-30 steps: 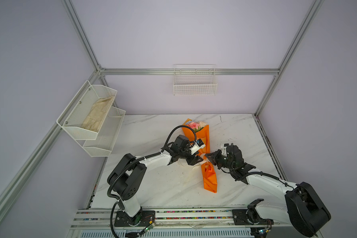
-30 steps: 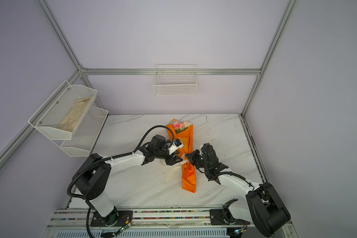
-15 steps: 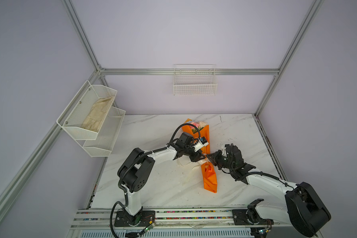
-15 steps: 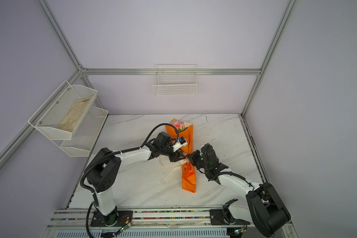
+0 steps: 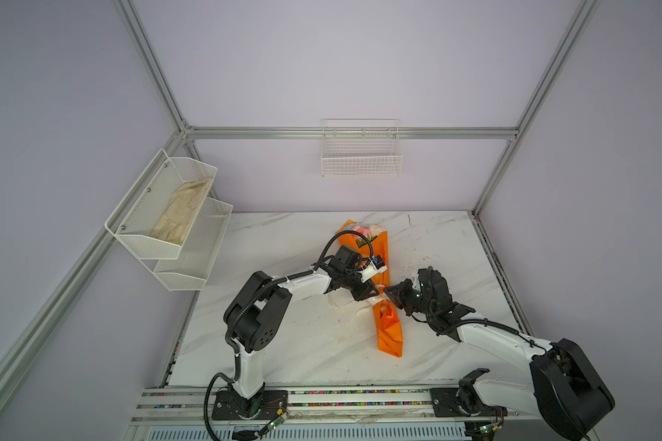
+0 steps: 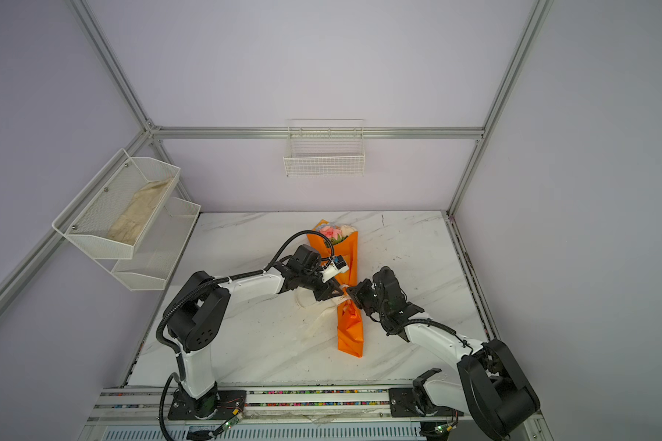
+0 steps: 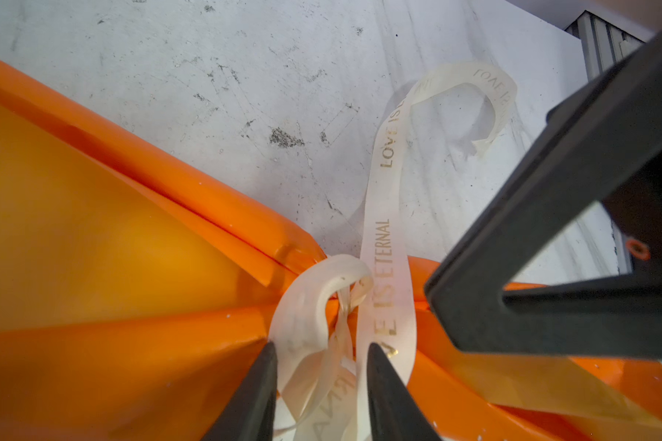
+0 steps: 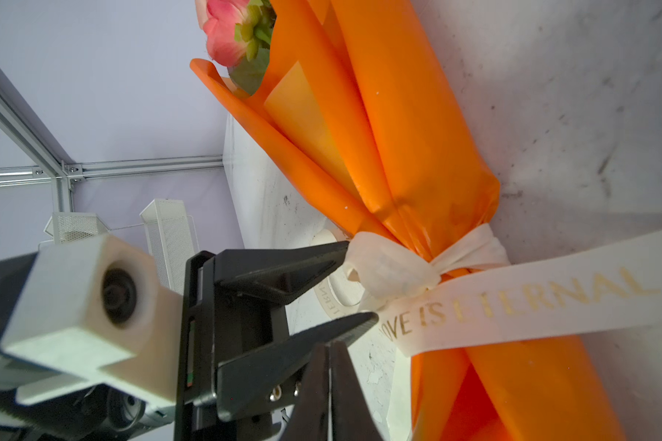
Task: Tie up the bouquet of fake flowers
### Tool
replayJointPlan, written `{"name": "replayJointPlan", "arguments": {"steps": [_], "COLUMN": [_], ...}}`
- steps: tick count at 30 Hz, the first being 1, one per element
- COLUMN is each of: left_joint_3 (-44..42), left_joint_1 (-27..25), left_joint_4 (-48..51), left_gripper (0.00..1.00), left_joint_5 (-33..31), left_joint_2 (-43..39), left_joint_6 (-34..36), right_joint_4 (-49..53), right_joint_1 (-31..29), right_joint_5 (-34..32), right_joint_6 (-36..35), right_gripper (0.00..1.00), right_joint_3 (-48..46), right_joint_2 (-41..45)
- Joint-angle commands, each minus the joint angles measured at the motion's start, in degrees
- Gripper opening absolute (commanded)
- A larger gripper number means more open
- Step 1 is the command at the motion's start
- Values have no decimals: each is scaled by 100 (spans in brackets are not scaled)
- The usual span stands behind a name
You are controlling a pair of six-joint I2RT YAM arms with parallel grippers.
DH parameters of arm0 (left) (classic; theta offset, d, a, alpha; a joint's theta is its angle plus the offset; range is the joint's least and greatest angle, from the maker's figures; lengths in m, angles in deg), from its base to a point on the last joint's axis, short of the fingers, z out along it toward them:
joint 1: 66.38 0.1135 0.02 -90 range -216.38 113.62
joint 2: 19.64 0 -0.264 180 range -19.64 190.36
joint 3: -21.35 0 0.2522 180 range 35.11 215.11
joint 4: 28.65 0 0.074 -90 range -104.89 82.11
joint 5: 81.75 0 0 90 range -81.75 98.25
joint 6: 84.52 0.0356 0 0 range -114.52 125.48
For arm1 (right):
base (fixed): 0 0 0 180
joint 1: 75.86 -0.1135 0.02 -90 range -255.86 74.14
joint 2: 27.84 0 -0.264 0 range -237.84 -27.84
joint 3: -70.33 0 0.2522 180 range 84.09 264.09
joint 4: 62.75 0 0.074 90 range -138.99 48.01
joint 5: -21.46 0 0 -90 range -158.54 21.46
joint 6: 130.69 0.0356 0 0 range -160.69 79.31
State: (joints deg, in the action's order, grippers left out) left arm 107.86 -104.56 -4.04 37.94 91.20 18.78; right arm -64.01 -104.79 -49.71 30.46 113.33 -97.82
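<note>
bouquet [image 5: 390, 332] lying flat, long axis front-back, blooms [image 5: 363, 231] farthest

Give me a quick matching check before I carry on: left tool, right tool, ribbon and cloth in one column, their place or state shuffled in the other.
Column one:
1. left tool
2. right tool
3. ribbon
4. cloth

Column two:
A. lies in the upper mesh shelf on the side wall
B. jaws shut, tip close to the knot
C. tied round the bouquet at its narrow waist
D. jaws apart, one on each side of the knot

Pairs: 1-D, 2-B, 3-C, 4-A.
</note>
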Motion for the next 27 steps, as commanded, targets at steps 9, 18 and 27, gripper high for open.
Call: {"name": "replayJointPlan", "arguments": {"steps": [9,18,27], "left_joint_3": [609,606,1013], "left_joint_1": [-41,-41,-85], "left_joint_4": [112,268,1015], "left_gripper": [11,0,0], "left_joint_5": [-95,-218,-609], "left_joint_2": [78,-391,-458], "left_joint_6": [200,356,932], "right_joint_4": [96,723,1386], "right_joint_1": [19,18,19], "right_joint_5": [-46,148,332], "right_joint_6": [-73,-998,-1713], "right_gripper": [9,13,13], "right_joint_3": [-36,460,786], "right_joint_2": [28,-480,-767]}}
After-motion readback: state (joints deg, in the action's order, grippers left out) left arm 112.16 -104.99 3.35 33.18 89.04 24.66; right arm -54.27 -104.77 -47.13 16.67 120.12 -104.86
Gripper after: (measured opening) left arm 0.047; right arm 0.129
